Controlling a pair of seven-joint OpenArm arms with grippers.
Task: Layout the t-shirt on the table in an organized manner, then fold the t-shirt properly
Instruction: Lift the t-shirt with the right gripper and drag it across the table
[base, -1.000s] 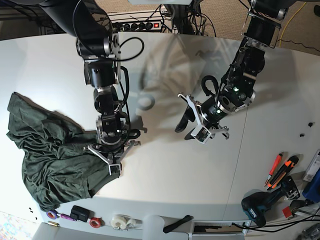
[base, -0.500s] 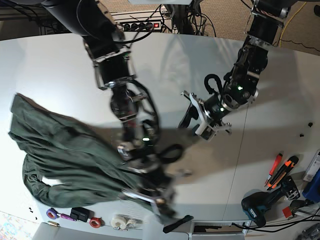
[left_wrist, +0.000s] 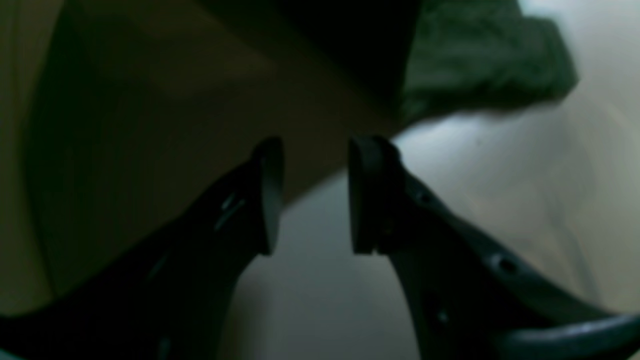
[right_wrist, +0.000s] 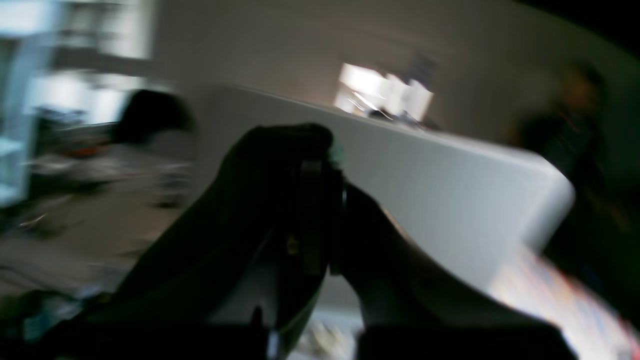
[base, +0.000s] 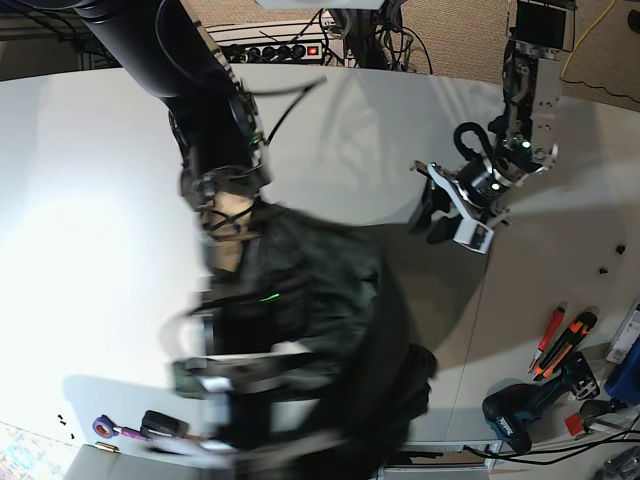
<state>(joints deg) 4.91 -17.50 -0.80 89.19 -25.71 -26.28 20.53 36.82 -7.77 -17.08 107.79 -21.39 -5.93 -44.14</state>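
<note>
The dark green t-shirt (base: 310, 300) hangs bunched and motion-blurred above the middle of the white table (base: 90, 200), lifted off it by the arm on the base view's left. My right gripper (right_wrist: 322, 200) is shut, with dark t-shirt fabric (right_wrist: 210, 260) draped around its fingers; in the base view it is lost in the blur. My left gripper (base: 430, 222) hovers open to the right of the shirt, touching nothing. In the left wrist view its fingers (left_wrist: 267, 195) stand apart over bare table (left_wrist: 500, 200), with a fold of the t-shirt (left_wrist: 480, 65) beyond them.
Orange-handled cutters (base: 560, 340) and a dark drill (base: 520, 415) lie at the table's right front. Small items, one a purple-ended piece (base: 110, 428), sit along the front-left edge. A power strip (base: 275, 45) and cables lie behind the table. A thin seam (base: 480, 320) crosses the tabletop.
The right arm has swept the t-shirt from the table's left side up into the air over the middle. The left arm has drawn back toward the far right, still open.
</note>
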